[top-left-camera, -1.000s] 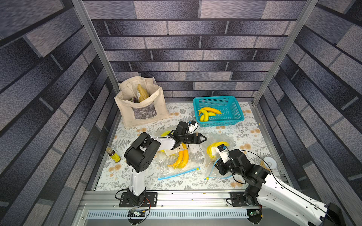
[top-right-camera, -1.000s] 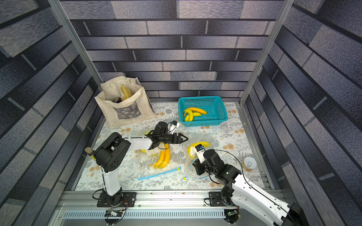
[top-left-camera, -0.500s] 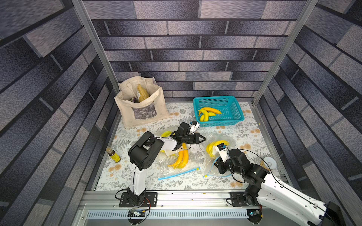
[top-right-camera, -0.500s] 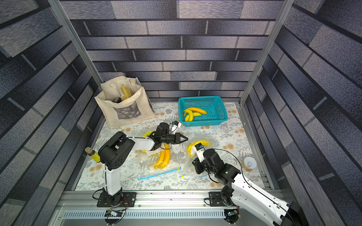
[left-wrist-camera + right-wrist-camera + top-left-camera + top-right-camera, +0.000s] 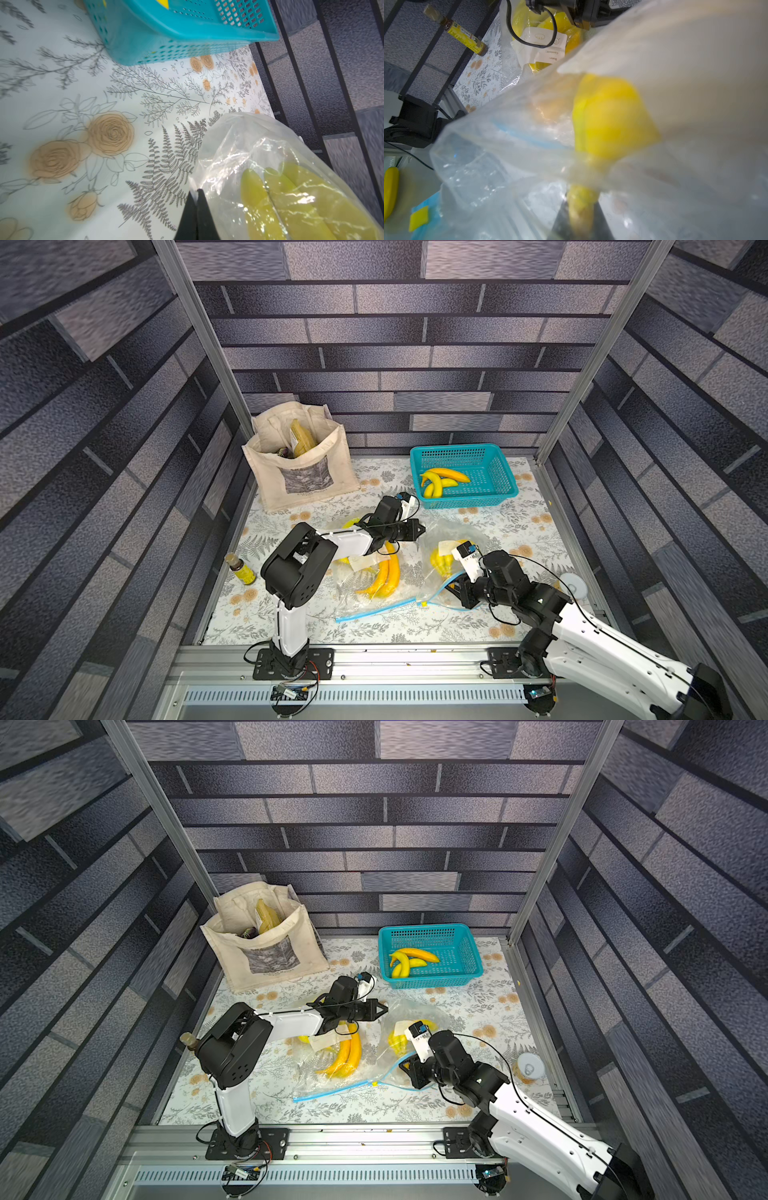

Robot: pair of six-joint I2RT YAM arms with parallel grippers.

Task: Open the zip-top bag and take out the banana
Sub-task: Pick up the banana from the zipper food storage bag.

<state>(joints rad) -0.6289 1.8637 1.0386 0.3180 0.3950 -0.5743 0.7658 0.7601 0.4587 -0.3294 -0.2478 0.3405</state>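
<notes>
A clear zip-top bag with a blue zip strip lies right of centre, a yellow banana bunch inside it. My left gripper is at the bag's far corner; in the left wrist view its fingertips are shut on a fold of the bag, with the banana behind the plastic. My right gripper reaches into the bag's near, open mouth. In the right wrist view the gripper is shut on the banana's stem, with blurred plastic all round.
A second clear bag with bananas lies under my left arm. A teal basket holding bananas stands at the back right, a canvas tote at the back left. A small bottle stands at the left edge, a can at the right.
My left gripper was open a second ago and has shut on the bag's far corner. The right arm has hardly moved and keeps its hold on the stem.
</notes>
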